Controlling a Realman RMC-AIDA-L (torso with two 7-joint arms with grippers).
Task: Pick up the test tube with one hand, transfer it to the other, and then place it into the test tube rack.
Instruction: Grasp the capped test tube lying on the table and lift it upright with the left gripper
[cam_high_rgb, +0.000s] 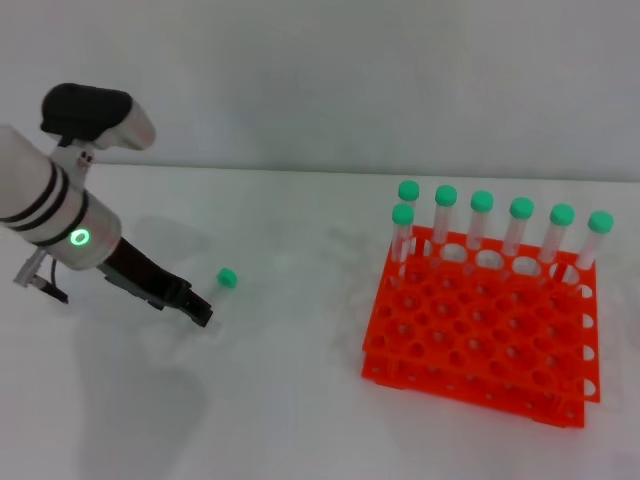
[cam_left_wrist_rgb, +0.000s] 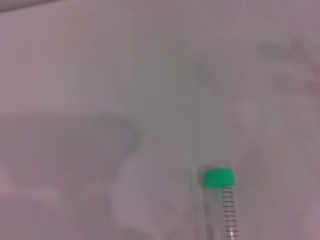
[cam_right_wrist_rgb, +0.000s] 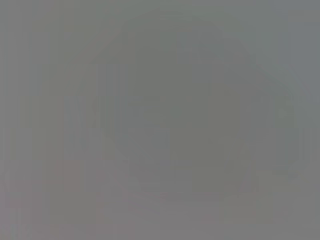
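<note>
The test tube lies on the white table; its mint-green cap (cam_high_rgb: 227, 278) shows in the head view and its clear body runs from the cap toward my left gripper. In the left wrist view the cap (cam_left_wrist_rgb: 219, 178) and the marked clear body show close below the camera. My left gripper (cam_high_rgb: 198, 308), black on the silver-white arm with a green light ring, is low over the table at the tube's middle. Whether it touches the tube cannot be told. The orange test tube rack (cam_high_rgb: 480, 330) stands at the right. My right gripper is out of view.
Several green-capped tubes (cam_high_rgb: 481, 215) stand upright in the rack's back row. The white table (cam_high_rgb: 300, 400) spreads between my left gripper and the rack. The right wrist view shows only a flat grey blur.
</note>
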